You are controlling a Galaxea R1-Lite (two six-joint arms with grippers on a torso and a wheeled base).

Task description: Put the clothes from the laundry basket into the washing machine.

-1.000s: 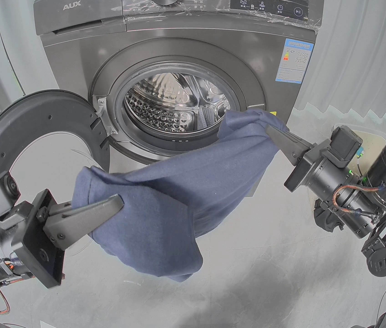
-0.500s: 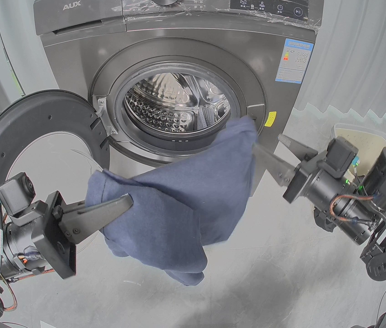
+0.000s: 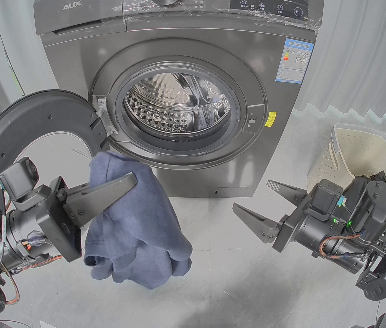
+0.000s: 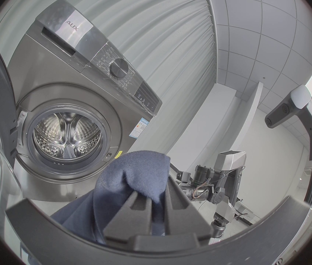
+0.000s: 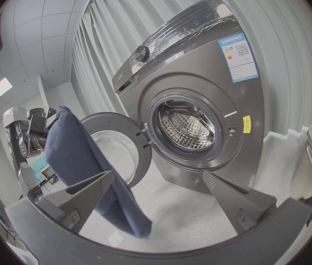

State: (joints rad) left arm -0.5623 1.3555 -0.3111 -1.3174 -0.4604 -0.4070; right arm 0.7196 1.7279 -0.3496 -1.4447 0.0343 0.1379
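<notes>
A dark blue garment [image 3: 134, 233] hangs bunched over the floor, left of and below the washing machine's open drum [image 3: 177, 101]. My left gripper [image 3: 127, 181] is shut on its top fold; the left wrist view shows the cloth [image 4: 134, 173] pinched between the fingers [image 4: 141, 207]. My right gripper [image 3: 251, 196] stands open and empty, low in front of the machine's right side, apart from the garment. From the right wrist, the garment [image 5: 78, 159] hangs beyond the open gripper [image 5: 157, 179]. The drum [image 5: 185, 127] looks bare inside.
The round machine door [image 3: 33, 128] is swung open to the left, just behind my left gripper. A cream laundry basket [image 3: 361, 156] stands on the floor at the right, beside the machine and behind my right arm. Grey floor lies between both grippers.
My right gripper opened, let go of the garment and drew back down to the right. The garment dropped from its spread and now hangs from the left gripper alone.
</notes>
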